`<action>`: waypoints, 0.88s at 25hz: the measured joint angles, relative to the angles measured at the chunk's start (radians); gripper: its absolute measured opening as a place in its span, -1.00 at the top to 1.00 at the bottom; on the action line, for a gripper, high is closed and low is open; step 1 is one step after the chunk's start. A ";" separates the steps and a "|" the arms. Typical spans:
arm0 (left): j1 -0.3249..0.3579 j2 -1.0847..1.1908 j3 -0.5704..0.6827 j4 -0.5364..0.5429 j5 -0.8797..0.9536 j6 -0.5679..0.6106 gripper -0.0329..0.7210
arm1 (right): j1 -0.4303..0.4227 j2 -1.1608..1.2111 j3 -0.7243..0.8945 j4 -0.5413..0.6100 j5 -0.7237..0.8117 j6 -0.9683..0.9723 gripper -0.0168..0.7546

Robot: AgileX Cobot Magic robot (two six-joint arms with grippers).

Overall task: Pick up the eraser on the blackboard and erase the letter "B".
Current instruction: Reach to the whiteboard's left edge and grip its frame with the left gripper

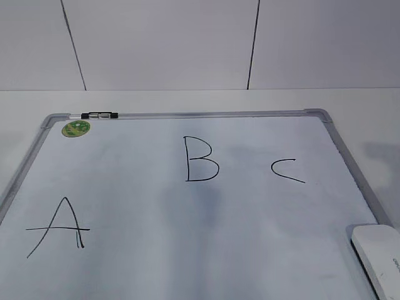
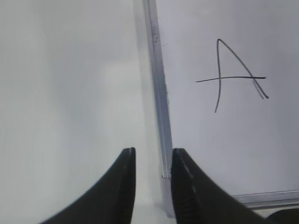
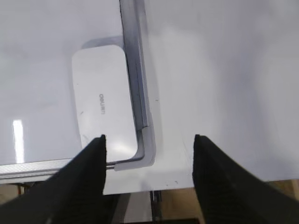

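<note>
The eraser [image 1: 378,259] is a white rounded block lying on the blackboard [image 1: 144,206] in its near right corner. The letter "B" [image 1: 200,159] is drawn in black at the board's upper middle. In the right wrist view the eraser [image 3: 103,107] lies flat against the board's grey frame. My right gripper [image 3: 149,140] is open and empty above the board's corner, with the eraser ahead of its left finger. My left gripper [image 2: 153,151] is empty with a narrow gap between its fingers, over the board's left frame [image 2: 159,93]. Neither gripper shows in the exterior view.
A black "A" [image 1: 56,228] is at the board's near left and a black "C" [image 1: 287,170] is right of the B. A small black-and-clear marker [image 1: 99,115] and a green round sticker [image 1: 75,129] sit at the far left corner. The white table [image 1: 362,103] surrounds the board.
</note>
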 joint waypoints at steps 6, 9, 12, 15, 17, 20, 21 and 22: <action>0.000 0.282 -0.110 0.017 -0.023 0.000 0.36 | 0.000 0.115 -0.006 0.031 0.014 -0.014 -0.19; 0.000 0.407 -0.165 0.019 -0.033 0.000 0.36 | 0.000 0.156 -0.008 0.057 0.016 -0.035 -0.19; 0.000 0.518 -0.207 0.019 -0.067 0.000 0.35 | 0.000 0.184 -0.008 0.075 0.022 -0.046 -0.19; 0.000 0.614 -0.229 0.017 -0.109 0.000 0.35 | 0.000 0.196 -0.009 0.079 0.024 -0.056 -0.19; 0.000 0.676 -0.233 0.017 -0.135 0.000 0.35 | 0.000 0.196 -0.009 0.079 0.024 -0.059 -0.19; 0.000 0.757 -0.236 0.017 -0.176 0.000 0.35 | 0.000 0.196 -0.009 0.079 0.025 -0.073 -0.19; 0.000 0.784 -0.236 0.017 -0.189 0.000 0.35 | 0.000 0.196 -0.009 0.079 0.026 -0.073 -0.19; 0.000 0.805 -0.238 0.017 -0.204 0.000 0.35 | 0.000 0.196 -0.009 0.079 0.026 -0.073 -0.19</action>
